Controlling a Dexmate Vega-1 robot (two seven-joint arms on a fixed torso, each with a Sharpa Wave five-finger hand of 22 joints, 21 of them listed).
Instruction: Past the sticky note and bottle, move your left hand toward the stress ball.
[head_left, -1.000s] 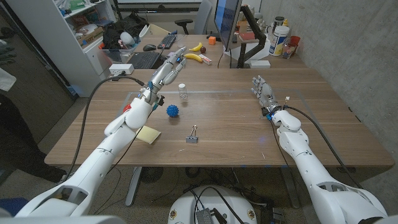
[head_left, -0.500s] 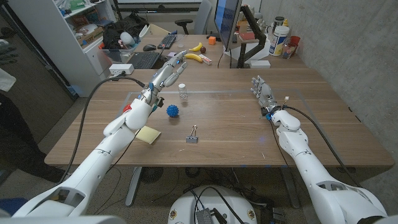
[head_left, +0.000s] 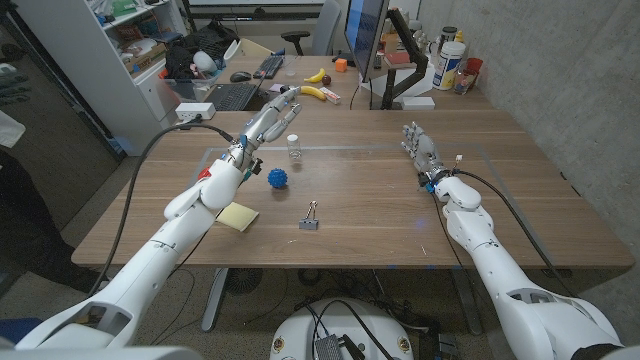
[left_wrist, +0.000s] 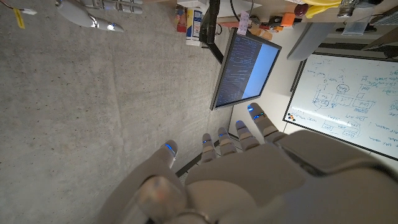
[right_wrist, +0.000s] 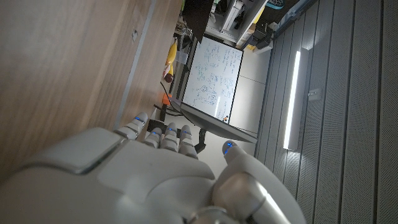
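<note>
Left hand (head_left: 268, 112) hangs w/ fingers spread, holding nothing, already beyond the sticky note (head_left: 238, 216), just beside the bottle (head_left: 293, 146). Blue stress ball (head_left: 277, 179) sits nearer the robot, apparently untouched. Approach roughly done; closing in remains. Right hand (head_left: 421, 147) spread, idle.

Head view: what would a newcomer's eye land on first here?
Most likely the left hand, stretched out open above the far left of the wooden table, fingers pointing away from the robot. Just beside that arm sits the spiky blue stress ball, with a small clear bottle beyond it and a yellow sticky note nearer the robot. The right hand stands open at the right.
</note>
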